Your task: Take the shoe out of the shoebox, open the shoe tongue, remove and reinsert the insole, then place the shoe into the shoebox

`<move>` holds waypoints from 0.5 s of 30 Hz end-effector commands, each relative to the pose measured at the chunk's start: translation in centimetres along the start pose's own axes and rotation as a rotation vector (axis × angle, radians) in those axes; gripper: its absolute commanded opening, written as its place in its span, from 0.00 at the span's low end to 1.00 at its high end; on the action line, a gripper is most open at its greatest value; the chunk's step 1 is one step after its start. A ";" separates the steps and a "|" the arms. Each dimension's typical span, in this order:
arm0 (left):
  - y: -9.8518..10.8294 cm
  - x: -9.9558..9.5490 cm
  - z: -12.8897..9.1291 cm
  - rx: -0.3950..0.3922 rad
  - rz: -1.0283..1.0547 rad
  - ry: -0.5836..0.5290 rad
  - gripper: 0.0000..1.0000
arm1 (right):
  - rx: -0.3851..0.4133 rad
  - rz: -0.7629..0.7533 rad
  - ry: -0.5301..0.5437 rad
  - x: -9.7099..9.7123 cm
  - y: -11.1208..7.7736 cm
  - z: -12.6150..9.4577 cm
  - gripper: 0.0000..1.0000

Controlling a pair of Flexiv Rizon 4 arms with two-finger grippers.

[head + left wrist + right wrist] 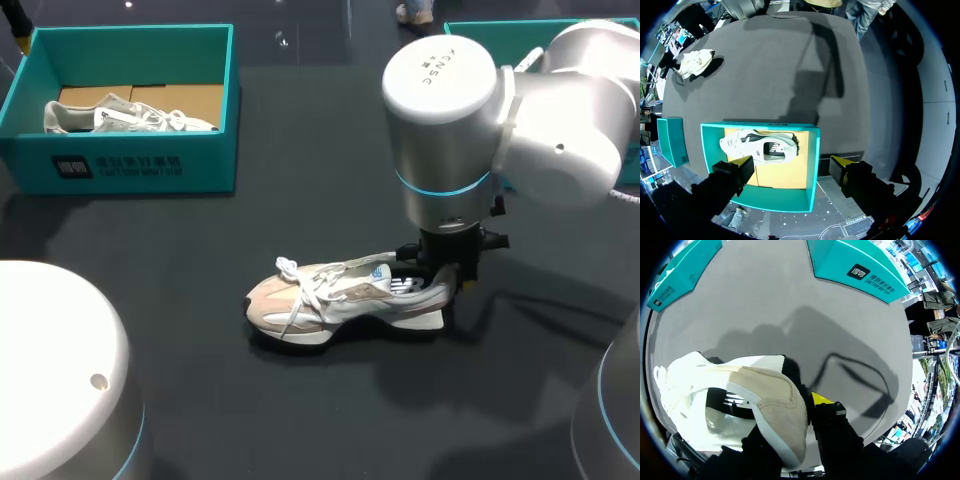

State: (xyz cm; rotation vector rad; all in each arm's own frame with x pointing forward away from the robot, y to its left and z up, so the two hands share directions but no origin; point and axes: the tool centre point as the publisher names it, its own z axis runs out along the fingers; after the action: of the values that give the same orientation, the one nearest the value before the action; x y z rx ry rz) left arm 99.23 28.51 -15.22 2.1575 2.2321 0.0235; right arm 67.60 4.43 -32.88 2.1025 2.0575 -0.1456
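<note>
The opening step is looking done: a beige and white sneaker [340,295] is held by its heel in the right gripper, a little above the middle of the dark table [300,200], well apart from the teal shoebox [130,165] at the far left corner. A second sneaker [120,115] is resting inside that box. The tongue [378,270] is standing somewhat raised behind the laces, though how far it is pulled open I cannot tell. Inside the collar a pale lining is showing, but the insole itself is not clear enough to judge whether it is in, out, or back again. So I am judging the work to be in its middle stretch, with the return to the box not yet done.

The right arm is coming in from the right and pointing its wrist straight down over the heel. The right gripper [440,280] is straddling the heel wall. In the right wrist view one yellow fingertip [822,399] is pressing against the back of the heel while the other finger is hiding inside the collar — it appears to be pinching the heel between them.

The left gripper [792,162] is hanging high above the shoebox with its fingers spread wide and nothing between them — the box and its sneaker are lying far below.
</note>
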 end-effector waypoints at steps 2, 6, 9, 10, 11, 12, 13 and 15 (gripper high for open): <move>0.1 0.0 0.0 0.001 0.001 0.002 1.00 | 0.003 -0.007 0.015 0.6 0.3 1.2 0.00; 0.1 0.0 0.0 0.001 0.001 0.002 1.00 | 0.005 -0.019 0.018 1.2 0.4 1.8 0.00; 0.1 0.0 0.0 0.001 0.001 0.002 1.00 | 0.008 -0.018 0.025 1.5 0.3 2.3 0.00; 0.1 0.0 0.0 0.001 0.001 0.002 1.00 | 0.009 -0.014 0.029 1.5 0.2 2.5 0.00; 0.1 0.0 0.0 0.001 0.001 0.002 1.00 | 0.013 -0.011 0.034 1.6 0.2 2.6 0.00; 0.1 0.0 0.0 0.001 0.001 0.002 1.00 | 0.016 -0.007 0.034 1.7 0.2 2.8 0.00; 0.1 0.0 0.0 0.001 0.001 0.002 1.00 | 0.016 -0.007 0.037 1.8 0.2 2.9 0.00; 0.1 0.0 0.0 0.001 0.001 0.002 1.00 | 0.025 -0.002 0.037 2.0 0.4 3.2 0.00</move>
State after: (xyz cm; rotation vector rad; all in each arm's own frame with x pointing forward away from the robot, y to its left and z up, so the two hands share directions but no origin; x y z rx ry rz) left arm 99.23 28.51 -15.22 2.1576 2.2321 0.0235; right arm 67.86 5.37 -35.73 2.1289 2.0872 -0.1251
